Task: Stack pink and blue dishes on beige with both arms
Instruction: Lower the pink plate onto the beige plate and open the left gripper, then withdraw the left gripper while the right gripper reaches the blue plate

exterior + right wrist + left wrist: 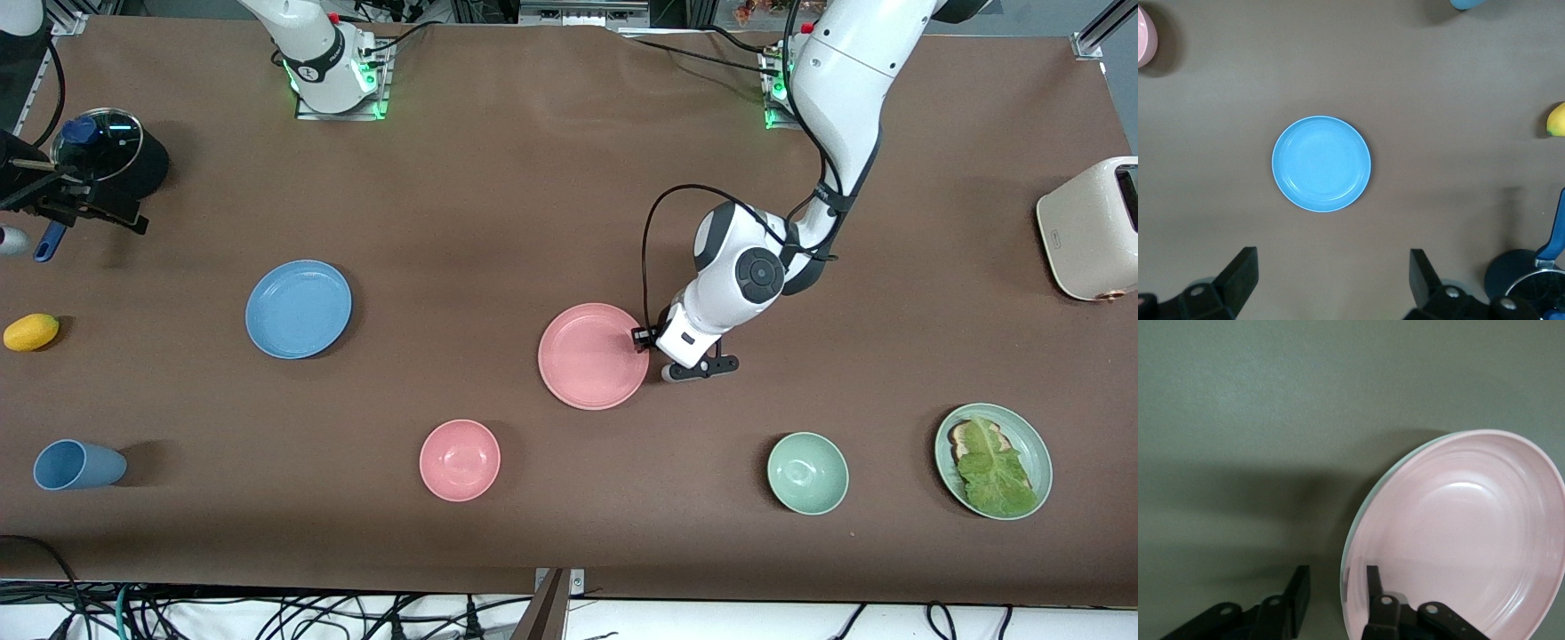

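Observation:
The pink plate [593, 356] lies flat mid-table. In the left wrist view a thin pale edge [1353, 537] peeks out under the pink plate [1465, 533]; I cannot tell if that is the beige plate, which is otherwise hidden. My left gripper [642, 338] is low at the plate's rim toward the left arm's end. That left gripper [1338, 577] is open, one finger over the plate and one outside, neither pressing the rim. The blue plate [299, 308] lies alone toward the right arm's end. My right gripper [1335, 257] hangs open high over the blue plate [1321, 164], holding nothing.
Nearer the front camera stand a pink bowl [460, 460], a green bowl [807, 473], a green plate with lettuce [993, 460] and a tipped blue cup [78, 465]. A yellow fruit [31, 332] and a lidded pot [111, 156] sit at the right arm's end, a toaster [1089, 227] at the left arm's.

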{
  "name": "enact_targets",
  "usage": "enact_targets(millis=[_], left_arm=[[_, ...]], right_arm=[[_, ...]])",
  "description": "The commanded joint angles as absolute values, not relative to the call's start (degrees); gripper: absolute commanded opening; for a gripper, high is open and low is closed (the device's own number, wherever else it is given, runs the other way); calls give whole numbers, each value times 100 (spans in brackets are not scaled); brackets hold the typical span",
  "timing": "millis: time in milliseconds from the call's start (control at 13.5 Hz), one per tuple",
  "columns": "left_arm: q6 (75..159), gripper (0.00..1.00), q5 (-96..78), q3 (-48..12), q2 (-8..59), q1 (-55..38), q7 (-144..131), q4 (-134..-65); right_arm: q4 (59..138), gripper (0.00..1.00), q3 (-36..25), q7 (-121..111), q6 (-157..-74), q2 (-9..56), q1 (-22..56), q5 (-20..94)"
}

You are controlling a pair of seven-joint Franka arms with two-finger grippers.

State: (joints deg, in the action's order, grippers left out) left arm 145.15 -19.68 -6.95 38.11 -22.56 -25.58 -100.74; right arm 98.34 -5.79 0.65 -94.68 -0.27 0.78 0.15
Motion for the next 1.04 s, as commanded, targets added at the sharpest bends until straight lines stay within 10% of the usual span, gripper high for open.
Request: enact_targets(millis=[0,962], left_arm=[[14371,55,-2057,-615,3640,-2215,-2531,-10028],[12113,78,-1230,-132,2663,-994,-213,-10028]], right_arm=[[9861,100,-554,-35,-9431,-70,26,9],[9861,100,-562,-35,-9439,-70,26,0]])
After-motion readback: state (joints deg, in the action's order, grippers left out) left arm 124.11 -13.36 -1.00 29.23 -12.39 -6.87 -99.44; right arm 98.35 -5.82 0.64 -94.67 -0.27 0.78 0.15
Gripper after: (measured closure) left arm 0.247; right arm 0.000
